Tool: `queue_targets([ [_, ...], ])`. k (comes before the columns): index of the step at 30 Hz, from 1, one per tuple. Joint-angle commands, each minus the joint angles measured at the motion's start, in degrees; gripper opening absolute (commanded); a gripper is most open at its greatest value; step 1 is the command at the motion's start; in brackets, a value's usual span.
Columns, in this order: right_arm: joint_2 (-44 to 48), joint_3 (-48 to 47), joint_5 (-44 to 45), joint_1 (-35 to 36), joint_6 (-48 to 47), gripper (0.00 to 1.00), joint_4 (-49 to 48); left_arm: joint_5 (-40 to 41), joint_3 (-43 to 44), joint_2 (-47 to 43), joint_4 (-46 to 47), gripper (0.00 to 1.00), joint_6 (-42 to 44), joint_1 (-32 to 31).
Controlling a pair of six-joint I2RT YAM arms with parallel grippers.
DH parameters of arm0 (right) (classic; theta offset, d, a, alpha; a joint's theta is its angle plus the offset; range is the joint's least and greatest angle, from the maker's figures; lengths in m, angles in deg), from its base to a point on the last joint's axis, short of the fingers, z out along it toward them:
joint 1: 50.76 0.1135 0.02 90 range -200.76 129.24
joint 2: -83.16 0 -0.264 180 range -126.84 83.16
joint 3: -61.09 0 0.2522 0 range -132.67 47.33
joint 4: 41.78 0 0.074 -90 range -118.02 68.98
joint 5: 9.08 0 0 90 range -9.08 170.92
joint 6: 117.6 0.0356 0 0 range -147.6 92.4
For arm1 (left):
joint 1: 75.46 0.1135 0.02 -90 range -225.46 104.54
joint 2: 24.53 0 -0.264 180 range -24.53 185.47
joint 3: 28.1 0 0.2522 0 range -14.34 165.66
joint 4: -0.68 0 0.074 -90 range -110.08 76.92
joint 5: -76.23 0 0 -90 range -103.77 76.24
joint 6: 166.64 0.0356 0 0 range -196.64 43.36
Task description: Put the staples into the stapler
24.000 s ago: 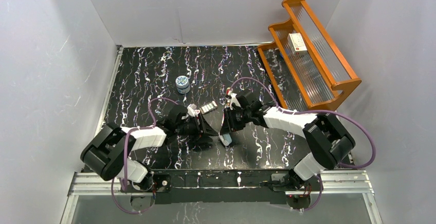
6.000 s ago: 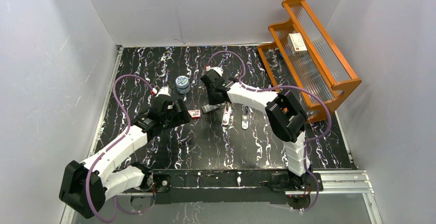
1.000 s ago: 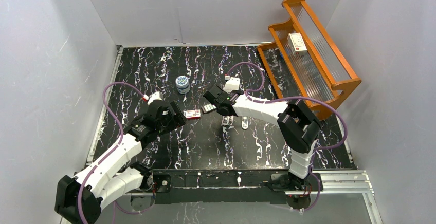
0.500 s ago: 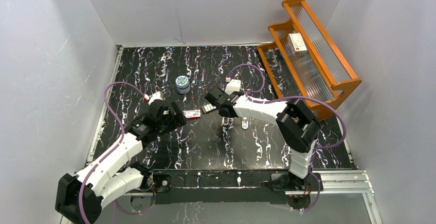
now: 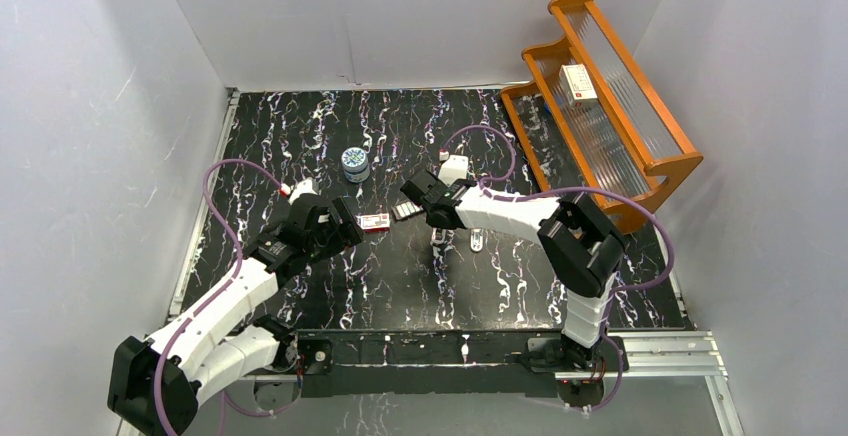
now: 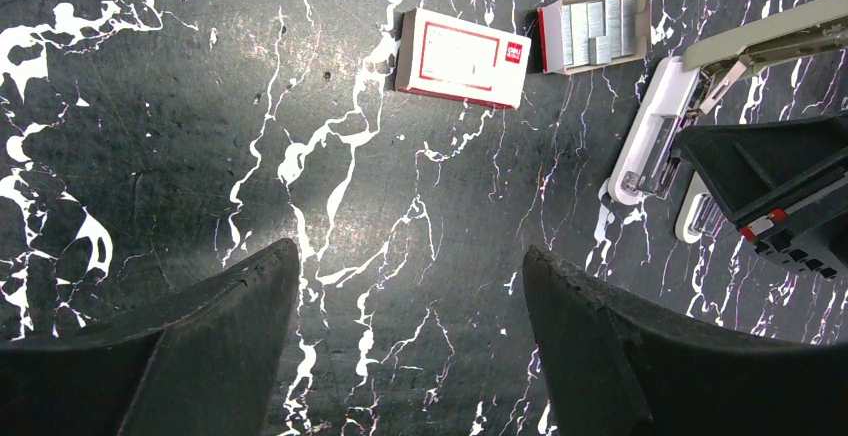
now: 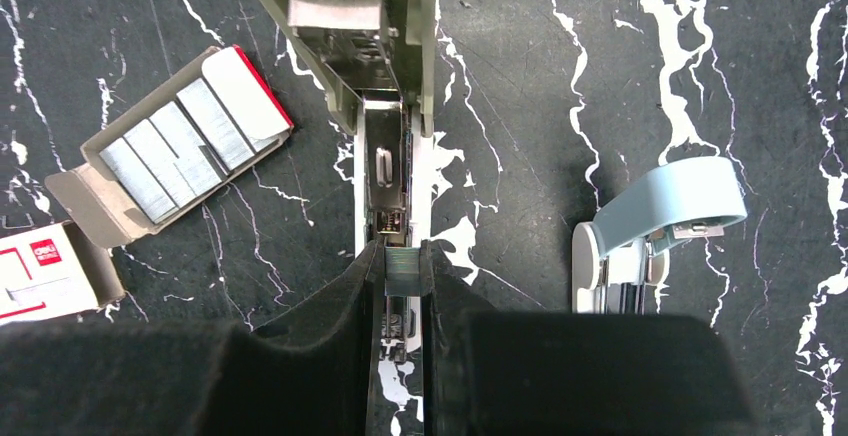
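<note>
One strip of staples (image 7: 403, 256) sits pinched in the narrow right claw (image 7: 403, 274), lined up over the bare metal rail of the cream stapler (image 7: 385, 171). The stapler's lid is hinged up, seemingly so the strip can drop in. Right arm reaches out low, wrist facing down, with the tray (image 7: 165, 156) of spare strips just beside the stapler; left claw (image 6: 407, 254) hangs wide and empty near the sleeve (image 6: 462, 56), apart from the work.

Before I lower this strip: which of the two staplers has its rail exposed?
The cream-beige stapler, lid swung up, rail beneath the right gripper and its staple strip; the light blue stapler sits aside.
</note>
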Motion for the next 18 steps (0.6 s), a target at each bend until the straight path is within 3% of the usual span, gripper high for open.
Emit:
queue_targets([
  [1, 4.0, -1.3, 1.9, -0.2, -0.2, 0.21, 0.0, 0.4, 1.0, 0.0, 0.2, 0.79, 0.6, 0.3],
  [18, 2.7, -1.3, -0.3, -0.2, -0.5, 0.21, -1.8, 0.8, 0.9, 0.0, -0.1, 0.79, 0.8, 0.3],
])
